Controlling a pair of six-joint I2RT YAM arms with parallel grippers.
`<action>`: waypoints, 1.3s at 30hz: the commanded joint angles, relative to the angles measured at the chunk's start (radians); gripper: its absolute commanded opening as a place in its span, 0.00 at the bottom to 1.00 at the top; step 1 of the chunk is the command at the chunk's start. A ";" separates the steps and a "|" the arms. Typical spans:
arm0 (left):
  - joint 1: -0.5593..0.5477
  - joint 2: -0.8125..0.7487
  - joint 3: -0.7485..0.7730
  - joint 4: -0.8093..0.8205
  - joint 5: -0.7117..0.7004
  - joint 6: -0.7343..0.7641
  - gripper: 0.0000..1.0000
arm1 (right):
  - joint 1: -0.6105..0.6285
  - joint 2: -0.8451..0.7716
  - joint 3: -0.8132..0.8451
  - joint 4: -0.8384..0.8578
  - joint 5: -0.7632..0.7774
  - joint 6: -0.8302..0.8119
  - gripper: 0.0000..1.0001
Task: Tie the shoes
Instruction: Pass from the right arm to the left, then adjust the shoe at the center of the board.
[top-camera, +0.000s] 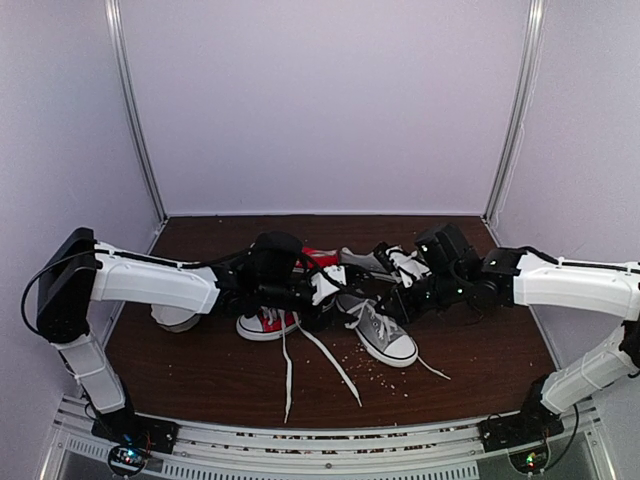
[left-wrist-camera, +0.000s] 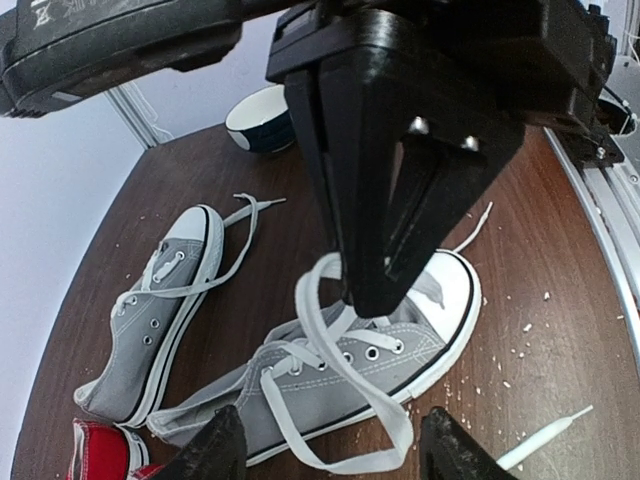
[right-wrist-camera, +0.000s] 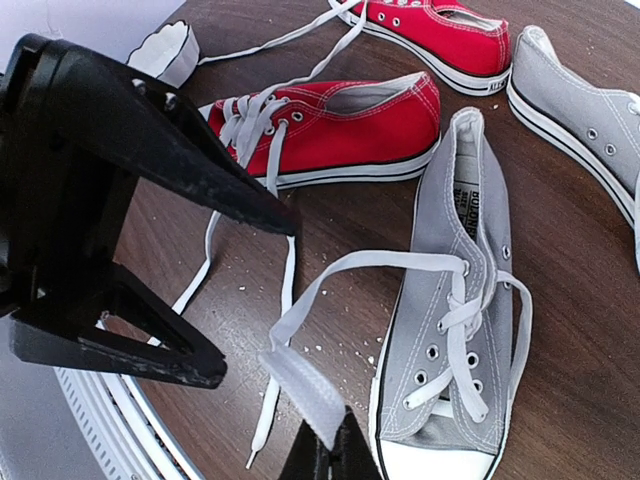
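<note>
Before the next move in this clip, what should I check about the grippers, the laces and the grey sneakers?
1. Right gripper shut on the flat white lace: ok.
2. That lace is threaded through the near grey canvas sneaker: ok.
3. Left gripper open and empty: ok.
4. Bow tied on that sneaker: not ok, lace loose.
5. Other grey canvas sneaker tied: not ok, laces loose.

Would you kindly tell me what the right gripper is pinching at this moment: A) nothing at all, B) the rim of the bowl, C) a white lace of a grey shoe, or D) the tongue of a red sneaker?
C: in the right wrist view the right gripper is shut on a white lace that loops back to the eyelets of the nearer grey shoe.
</note>
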 joint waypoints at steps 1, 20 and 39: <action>0.002 0.053 0.036 0.128 0.059 -0.053 0.60 | -0.003 0.011 0.024 0.022 -0.019 0.009 0.00; 0.081 -0.016 -0.093 0.205 -0.176 -0.415 0.00 | -0.090 0.035 -0.012 0.076 0.117 0.065 0.38; 0.105 -0.078 -0.227 0.259 -0.221 -0.529 0.00 | -0.079 0.600 0.455 0.078 0.259 -0.003 0.80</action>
